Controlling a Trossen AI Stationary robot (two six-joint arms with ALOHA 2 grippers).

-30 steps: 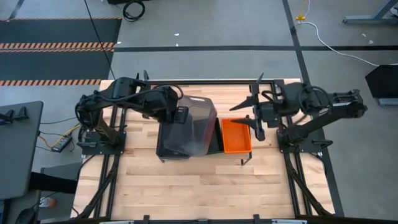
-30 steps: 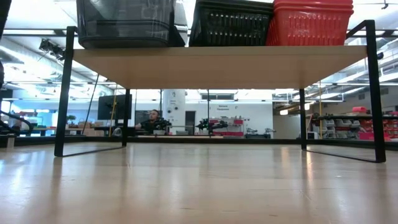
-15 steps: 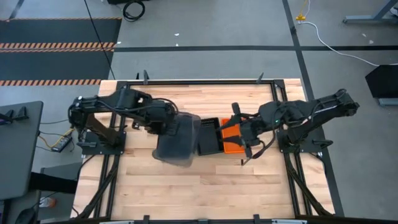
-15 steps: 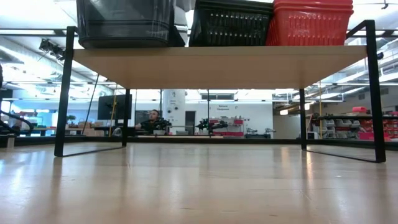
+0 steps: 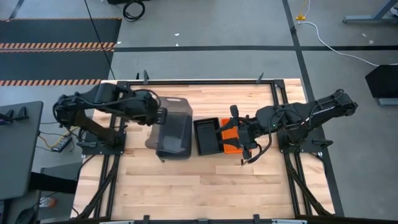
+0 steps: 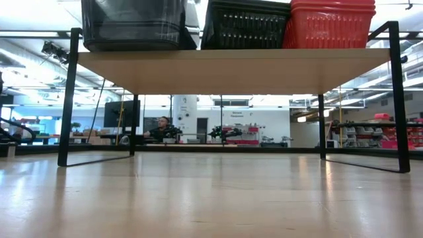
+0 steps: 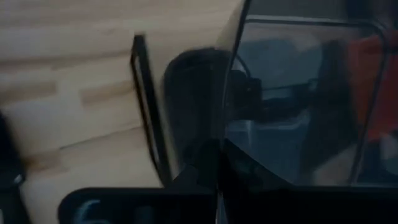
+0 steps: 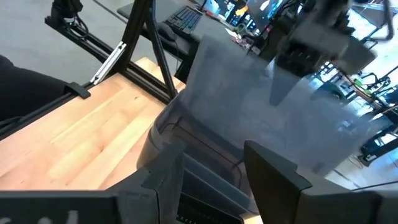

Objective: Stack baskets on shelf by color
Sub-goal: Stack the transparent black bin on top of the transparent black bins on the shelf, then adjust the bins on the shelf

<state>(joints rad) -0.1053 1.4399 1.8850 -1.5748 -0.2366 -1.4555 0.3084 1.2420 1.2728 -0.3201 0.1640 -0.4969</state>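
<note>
Two dark, jointed arms on black frame mounts, each with a black two-fingered claw.

Left gripper point(image 5: 160, 118) closed; right gripper point(image 5: 239, 134) spread apart.

The shelf point(image 6: 225, 69) carries grey point(image 6: 135, 25), black point(image 6: 246, 25) and orange baskets point(image 6: 330, 25)

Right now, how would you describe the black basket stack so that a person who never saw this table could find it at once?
Find the low wooden shelf between the two arms, in the high view. On it three stacks stand in a row; the black perforated basket stack is the middle one. The grey basket stack on its left is larger and solid, and the orange basket stack on its right is bright.
</note>
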